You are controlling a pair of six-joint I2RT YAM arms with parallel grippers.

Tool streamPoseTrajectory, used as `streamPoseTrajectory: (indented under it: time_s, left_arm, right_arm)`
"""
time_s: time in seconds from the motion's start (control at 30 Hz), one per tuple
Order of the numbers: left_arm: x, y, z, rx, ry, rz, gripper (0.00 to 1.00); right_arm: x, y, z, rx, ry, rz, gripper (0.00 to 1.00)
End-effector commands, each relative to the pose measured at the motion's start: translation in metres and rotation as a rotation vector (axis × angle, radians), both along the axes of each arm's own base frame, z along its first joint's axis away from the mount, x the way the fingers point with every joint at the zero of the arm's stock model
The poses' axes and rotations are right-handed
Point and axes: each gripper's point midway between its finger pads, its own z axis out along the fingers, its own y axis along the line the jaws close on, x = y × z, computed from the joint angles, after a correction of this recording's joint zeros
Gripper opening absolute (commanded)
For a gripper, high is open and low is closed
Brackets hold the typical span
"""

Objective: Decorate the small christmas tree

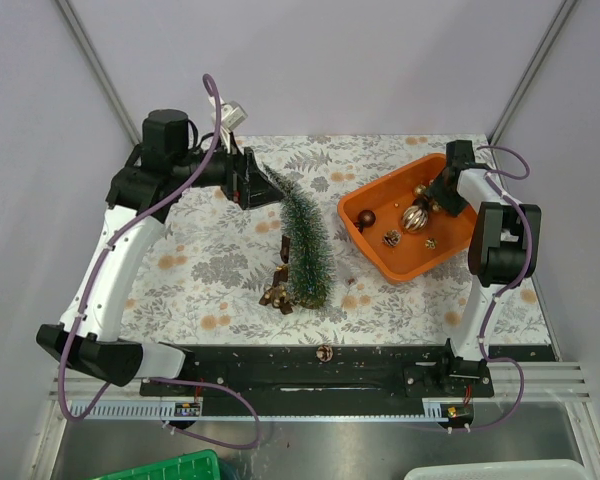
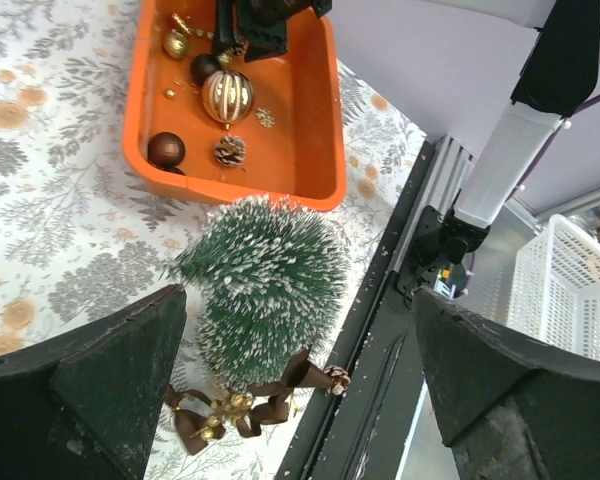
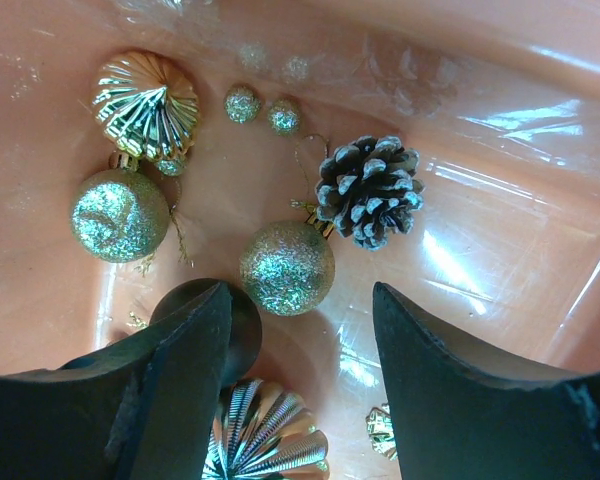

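From above, the step in hand reads as picking an ornament. The small christmas tree (image 1: pixel 305 240) stands upright on the patterned table (image 1: pixel 200 265), its base toward the near edge beside a brown ribbon bow (image 1: pixel 278 294). Just to its right sits the orange tray (image 1: pixel 452 238) of baubles. The right gripper (image 1: pixel 442 190) reaches down into the tray's far corner with its forearm folded back toward the base. The left gripper (image 1: pixel 248 180) hangs at the tree's tip, with that arm stretched along the table's left side.

In the left wrist view, the left pincer stands as wide as it goes and holds nothing. The tree shows end-on between the two fingers, which are clear of the bristles.

In the right wrist view, the right pincer is partly open and grips nothing yet. A gold glitter ball (image 3: pixel 287 268) lies right at the gap between its fingertips, a dark ball (image 3: pixel 245 322) sits tight against one finger, and a frosted pine cone (image 3: pixel 368 190) lies just beyond. The next move probably calls for pinching the glitter ball alone without catching the dark ball, then lifting it across to the tree. The tree already stands without help from the left arm.
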Motion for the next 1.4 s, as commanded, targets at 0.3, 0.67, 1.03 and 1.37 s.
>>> streamPoseTrajectory:
  time_s: [0.3, 0.67, 1.03, 1.37]
  left_arm:
    - [0.026, 0.061, 0.050, -0.008, -0.110, 0.153, 0.99]
    - [0.024, 0.081, 0.043, 0.007, -0.158, 0.213, 0.99]
    - [0.017, 0.087, 0.038, 0.013, -0.180, 0.220, 0.99]
    - [0.016, 0.088, 0.029, 0.022, -0.172, 0.217, 0.99]
  right_arm:
    - [-0.007, 0.017, -0.007, 0.078, 0.000, 0.026, 0.59]
    - [-0.001, 0.006, 0.011, 0.016, -0.039, 0.017, 0.52]
    - [0.011, 0.000, 0.002, -0.006, -0.022, 0.008, 0.62]
    - [0.011, -0.001, -0.006, -0.015, -0.006, 0.013, 0.52]
